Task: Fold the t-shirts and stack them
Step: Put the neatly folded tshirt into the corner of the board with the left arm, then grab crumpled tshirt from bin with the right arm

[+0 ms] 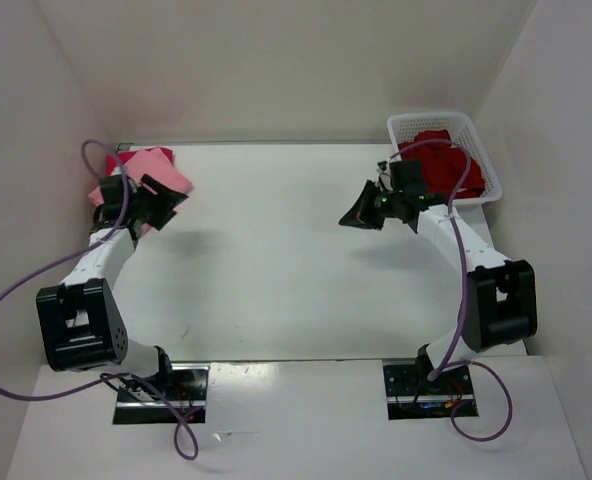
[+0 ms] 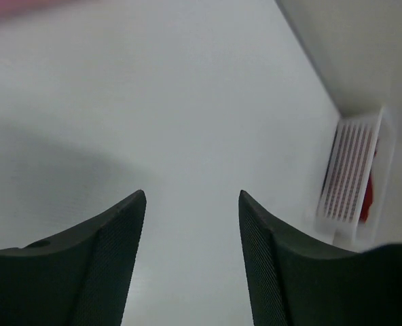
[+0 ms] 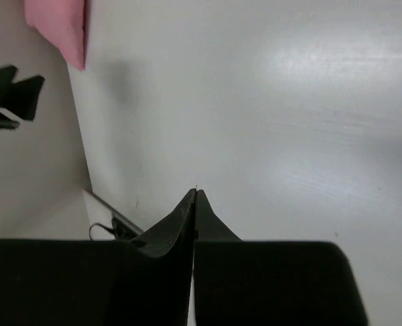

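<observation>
A light pink t-shirt [image 1: 154,170] lies folded at the table's far left, on top of a bright magenta-red t-shirt [image 1: 126,157] whose edge shows behind it. The dark crimson t-shirt [image 1: 440,165] lies bunched in the white basket [image 1: 408,127] at the far right. My left gripper [image 1: 174,203] is open and empty, just in front of the pink stack; its wrist view shows only bare table between the fingertips [image 2: 191,193]. My right gripper [image 1: 359,214] is shut and empty, left of the basket, over the table [image 3: 195,193]. The pink shirt's corner [image 3: 60,27] shows far off.
White walls enclose the table at the back and on both sides. The basket also shows in the left wrist view [image 2: 354,180] with red cloth [image 2: 368,197] inside. The left arm's black end [image 3: 11,95] shows in the right wrist view. Purple cables trail from both arms.
</observation>
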Controlling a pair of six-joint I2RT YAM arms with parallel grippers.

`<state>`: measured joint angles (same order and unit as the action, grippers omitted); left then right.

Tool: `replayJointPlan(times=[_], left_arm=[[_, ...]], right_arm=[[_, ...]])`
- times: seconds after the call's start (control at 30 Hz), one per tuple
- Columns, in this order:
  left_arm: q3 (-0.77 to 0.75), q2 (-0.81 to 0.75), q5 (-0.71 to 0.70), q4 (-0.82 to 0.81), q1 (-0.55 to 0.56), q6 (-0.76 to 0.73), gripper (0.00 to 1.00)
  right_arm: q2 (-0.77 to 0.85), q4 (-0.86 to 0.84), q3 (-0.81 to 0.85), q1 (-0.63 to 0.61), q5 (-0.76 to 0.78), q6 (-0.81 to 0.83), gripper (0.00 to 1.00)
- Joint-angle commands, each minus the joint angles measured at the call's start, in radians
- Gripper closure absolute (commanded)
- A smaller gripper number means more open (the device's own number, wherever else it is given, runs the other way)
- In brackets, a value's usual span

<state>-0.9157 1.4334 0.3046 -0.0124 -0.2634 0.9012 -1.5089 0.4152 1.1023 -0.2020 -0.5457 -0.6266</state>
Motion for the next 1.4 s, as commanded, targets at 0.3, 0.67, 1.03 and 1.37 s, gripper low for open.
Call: replayJointPlan(times=[0.3, 0.67, 1.03, 1.37], left_arm=[[-0.034, 0.087, 0.14, 0.097, 0.622, -0.136, 0.55], [0.017, 0.067, 0.172, 0.115, 0.661, -0.203, 0.49], [0.008, 0.107, 0.173, 0.134, 0.652, -0.223, 0.46], [0.008, 0.098, 0.153, 0.134, 0.628, -0.185, 0.45]], right_arm=[[-0.21, 0.157, 0.508, 0.164, 0.684, 0.048, 0.79], [-0.628, 0.108, 0.898, 0.323, 0.897, 0.102, 0.32], [-1.083, 0.292, 1.51, 0.332, 0.816, 0.084, 0.28], [-1.145, 0.264, 1.556, 0.342, 0.656, 0.073, 0.78]])
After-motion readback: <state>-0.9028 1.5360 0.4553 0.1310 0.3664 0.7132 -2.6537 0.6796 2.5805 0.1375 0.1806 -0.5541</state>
